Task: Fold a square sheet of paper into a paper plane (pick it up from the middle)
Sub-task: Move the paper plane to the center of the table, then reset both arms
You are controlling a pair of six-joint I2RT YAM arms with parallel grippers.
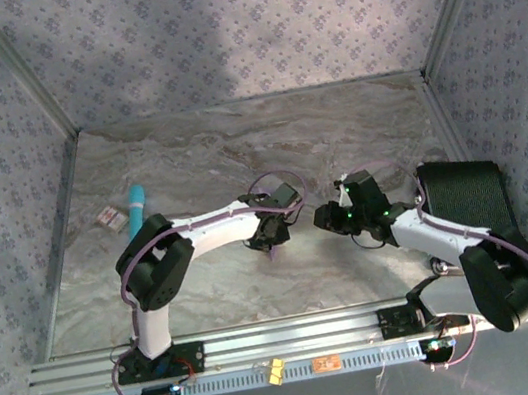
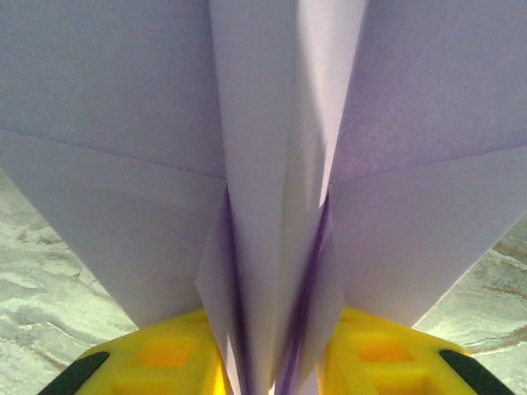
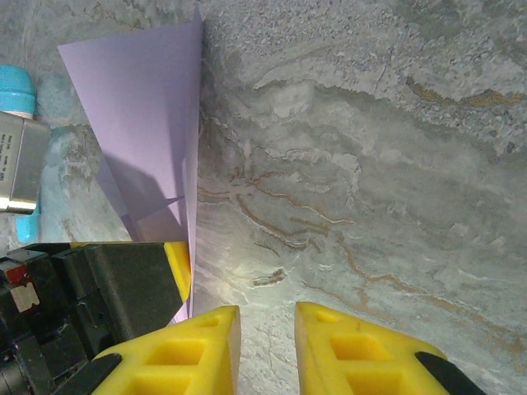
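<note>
1. Pinching the paper plane (image 2: 123, 107) by its centre fold, the left gripper (image 2: 265, 362) holds it over the table (image 3: 370, 164).
2. Its long axis runs out from that grip (narrow end gripped, wings widening away).
3. Right gripper (image 3: 268, 337): empty, jaws narrowly apart.

- paper plane (image 2: 272, 164) between the fingers of left gripper (image 1: 269, 240), at centre of table (image 1: 234, 142)
- right gripper (image 1: 328, 217) just right of it, apart
- tube (image 1: 136, 207) and packet (image 1: 110, 218) far left; mat (image 1: 462, 200) far right
</note>
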